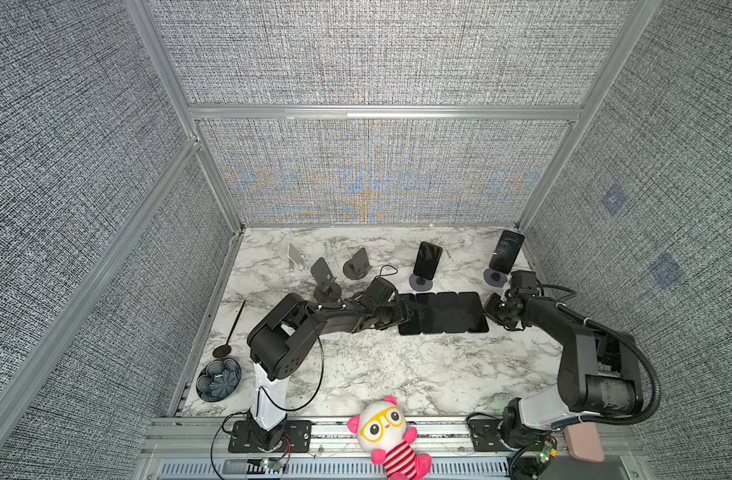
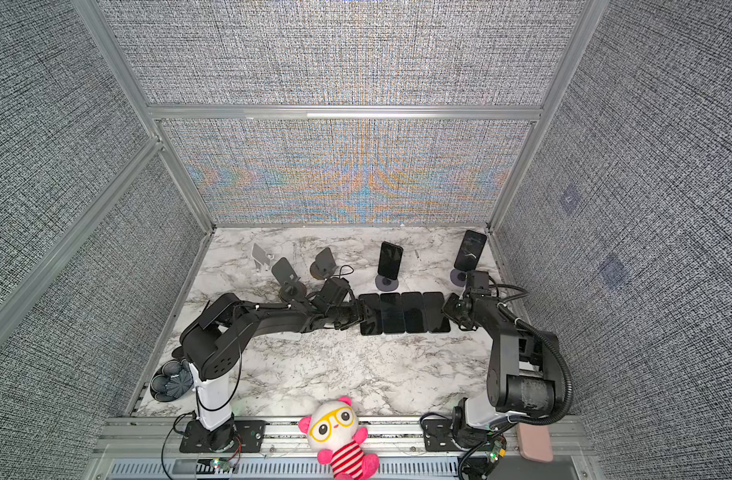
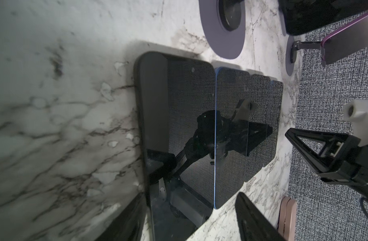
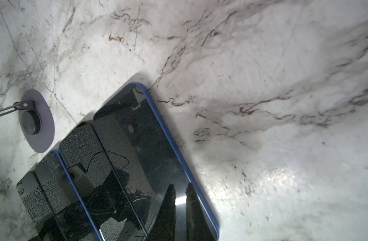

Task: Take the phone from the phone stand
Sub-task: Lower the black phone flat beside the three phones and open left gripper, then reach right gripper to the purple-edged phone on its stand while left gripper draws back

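In a top view, black phone point(image 1: 427, 258) leans on round grey stand point(image 1: 421, 284) behind row of flat dark phones point(image 1: 443, 312). Left wrist: left tool point(image 3: 191, 197) gapes empty at row's end. Right wrist: right tool point(image 4: 180, 187) sits closed, empty, over row.

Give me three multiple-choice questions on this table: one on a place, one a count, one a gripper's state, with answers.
1. Where do the upright phones stand? A back right; B front left; C beside the plush toy.
2. How many flat phones form the row? A two; B four; C six.
3. The right gripper is: A wide open; B lifting a phone; C shut.
Answers: A, both lean on stands at the table's back right; B, four lie side by side; C, its fingers nearly touch.
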`<state>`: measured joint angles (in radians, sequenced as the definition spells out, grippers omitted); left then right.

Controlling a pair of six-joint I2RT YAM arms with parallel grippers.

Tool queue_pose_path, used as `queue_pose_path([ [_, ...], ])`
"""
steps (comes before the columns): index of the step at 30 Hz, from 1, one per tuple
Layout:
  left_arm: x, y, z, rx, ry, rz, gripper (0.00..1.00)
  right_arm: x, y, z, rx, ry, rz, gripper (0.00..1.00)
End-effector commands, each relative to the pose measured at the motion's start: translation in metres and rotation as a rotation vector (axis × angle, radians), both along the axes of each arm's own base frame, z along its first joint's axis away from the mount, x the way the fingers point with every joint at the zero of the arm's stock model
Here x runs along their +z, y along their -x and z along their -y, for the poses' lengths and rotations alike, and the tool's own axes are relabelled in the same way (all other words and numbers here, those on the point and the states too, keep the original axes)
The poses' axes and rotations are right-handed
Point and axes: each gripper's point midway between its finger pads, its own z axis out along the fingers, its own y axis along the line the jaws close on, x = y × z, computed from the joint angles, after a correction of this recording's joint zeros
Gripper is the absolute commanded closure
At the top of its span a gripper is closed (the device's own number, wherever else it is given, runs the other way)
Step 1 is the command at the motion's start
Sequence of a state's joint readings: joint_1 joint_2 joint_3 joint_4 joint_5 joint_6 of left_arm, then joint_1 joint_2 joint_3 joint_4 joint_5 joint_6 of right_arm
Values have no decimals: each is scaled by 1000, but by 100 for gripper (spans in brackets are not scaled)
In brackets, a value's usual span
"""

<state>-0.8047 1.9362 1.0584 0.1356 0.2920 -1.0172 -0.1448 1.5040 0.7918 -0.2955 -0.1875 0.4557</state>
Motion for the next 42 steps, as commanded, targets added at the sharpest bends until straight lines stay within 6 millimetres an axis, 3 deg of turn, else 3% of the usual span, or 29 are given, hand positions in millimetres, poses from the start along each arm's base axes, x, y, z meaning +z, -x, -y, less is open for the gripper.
queue_pose_path([
  [1,-13,10,-18,-6,-105,-28,27,8,1,-3,19,-5,15,87],
  [12,37,-13,-17,-75,-175,156,22,76,-7,-10,109,1,175,87],
  [16,60,-22,-11,-93,-152,235,21,110,-13,4,109,91,205,87],
  [21,71,-20,-12,-120,-131,293,19,153,-25,34,69,199,263,85],
  [28,72,-9,-21,-129,-120,307,7,200,-46,70,41,218,323,32],
  [30,71,-7,-22,-131,-113,307,3,207,-54,75,37,233,320,22],
  [35,70,-6,-22,-124,-92,312,2,196,-73,80,23,220,263,1],
  [42,71,1,-32,-106,-93,327,2,173,-104,71,34,362,211,1],
])
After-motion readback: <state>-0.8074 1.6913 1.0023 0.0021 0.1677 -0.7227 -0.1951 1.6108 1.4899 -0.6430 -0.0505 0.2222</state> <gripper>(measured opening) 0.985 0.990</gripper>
